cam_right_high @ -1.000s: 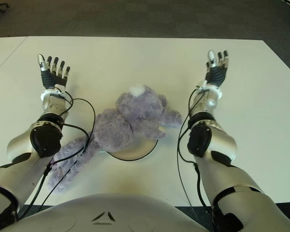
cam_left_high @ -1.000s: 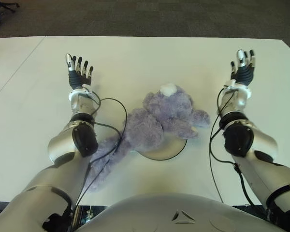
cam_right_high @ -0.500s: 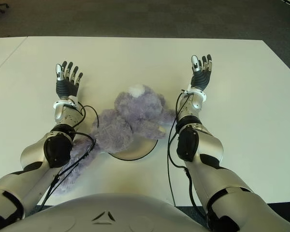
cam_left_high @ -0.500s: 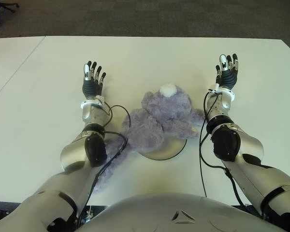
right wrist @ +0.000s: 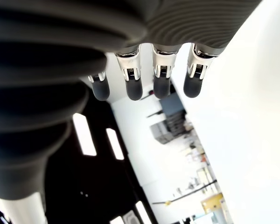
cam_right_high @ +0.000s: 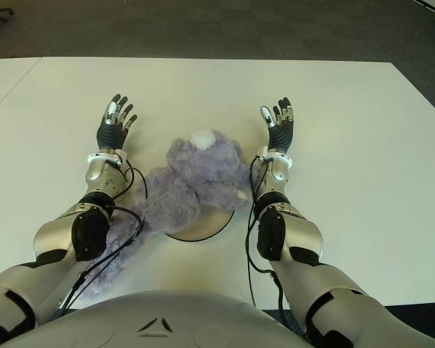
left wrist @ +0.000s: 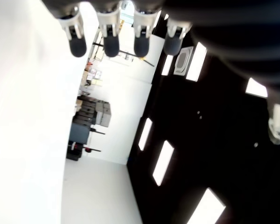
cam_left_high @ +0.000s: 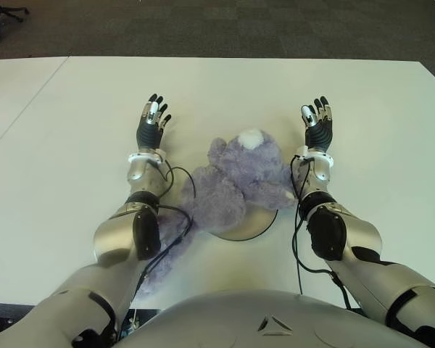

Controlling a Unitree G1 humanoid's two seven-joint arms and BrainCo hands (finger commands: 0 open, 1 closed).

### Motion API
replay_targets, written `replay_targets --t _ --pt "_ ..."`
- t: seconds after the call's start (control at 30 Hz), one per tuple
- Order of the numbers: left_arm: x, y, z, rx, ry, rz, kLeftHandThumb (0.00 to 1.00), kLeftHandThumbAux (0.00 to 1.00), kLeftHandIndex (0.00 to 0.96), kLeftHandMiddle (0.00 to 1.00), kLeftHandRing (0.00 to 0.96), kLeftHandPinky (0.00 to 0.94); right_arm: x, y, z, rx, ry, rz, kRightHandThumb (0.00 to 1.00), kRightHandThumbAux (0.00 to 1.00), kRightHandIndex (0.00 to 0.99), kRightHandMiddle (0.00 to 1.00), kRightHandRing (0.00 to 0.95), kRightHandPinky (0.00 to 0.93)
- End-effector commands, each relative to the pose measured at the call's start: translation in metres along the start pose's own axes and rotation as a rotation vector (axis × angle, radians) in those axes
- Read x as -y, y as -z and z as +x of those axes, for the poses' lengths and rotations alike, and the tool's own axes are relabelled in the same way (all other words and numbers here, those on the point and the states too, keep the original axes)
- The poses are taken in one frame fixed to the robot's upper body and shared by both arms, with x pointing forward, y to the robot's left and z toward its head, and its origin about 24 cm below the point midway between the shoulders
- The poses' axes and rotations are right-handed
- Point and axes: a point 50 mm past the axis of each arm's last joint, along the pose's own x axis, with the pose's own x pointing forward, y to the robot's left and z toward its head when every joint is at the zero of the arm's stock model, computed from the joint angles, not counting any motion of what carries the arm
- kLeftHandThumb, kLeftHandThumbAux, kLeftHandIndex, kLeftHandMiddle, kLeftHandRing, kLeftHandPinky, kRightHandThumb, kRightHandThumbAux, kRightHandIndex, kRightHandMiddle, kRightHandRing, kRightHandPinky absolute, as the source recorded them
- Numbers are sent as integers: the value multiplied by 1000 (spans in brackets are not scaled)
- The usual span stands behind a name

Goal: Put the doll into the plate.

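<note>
Two robot hands: both raised above the desk (cam_left_high: 72, 116), one on each side of the doll, neither touching it.
Left robot hand (cam_left_high: 151, 125): beyond and to the left of the doll; fingers extended and spread, palm empty; fingertips (left wrist: 111, 45) shown straight in the left wrist view, gripping nothing.
Right robot hand (cam_left_high: 318, 129): just to the right of the doll's head; fingers extended likewise, nothing held; fingertips (right wrist: 133, 89) straight in the right wrist view.
Doll (cam_left_high: 239, 177): purple plush with a white patch on the head; head and upper body lying over the plate, legs trailing off to the left onto the desk, partly under the left forearm.
Plate (cam_left_high: 250, 225): round, pale, largely covered by the doll; only the near rim showing.
Cables: black leads running along both forearms, the left one looping over the doll's trailing part.
Step in hand: judged as the approach before a two-handed grasp; doll only partly on the plate.
Next move, as judged: close in on the doll from both sides, grip the soft body, lift and gather the trailing legs over the plate.
Caution: possible snagging of the left cable on the plush.
</note>
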Motion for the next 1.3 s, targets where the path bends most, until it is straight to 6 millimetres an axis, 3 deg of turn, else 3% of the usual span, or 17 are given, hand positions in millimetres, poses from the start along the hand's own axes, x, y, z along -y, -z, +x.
replay_targets --t 0.03,0.47,0.87,1.3 --pt "1 47 -40 -164 -48 95 0 410 0 0 0 0 11 45 -35 -215 15 -102 0 706 88 75 64 79" --pt "-8 76 -59 -430 -143 239 0 497 65 56 46 90 11 72 -59 -378 -10 -248 0 613 125 74 55 63" --pt "3 74 -56 -377 -126 309 0 521 63 84 85 120 30 87 -75 -518 -44 -299 0 606 89 53 27 26" --pt "-3 74 -56 -402 -137 290 0 568 63 105 104 136 26 85 -70 -535 -43 -275 0 641 80 61 39 68"
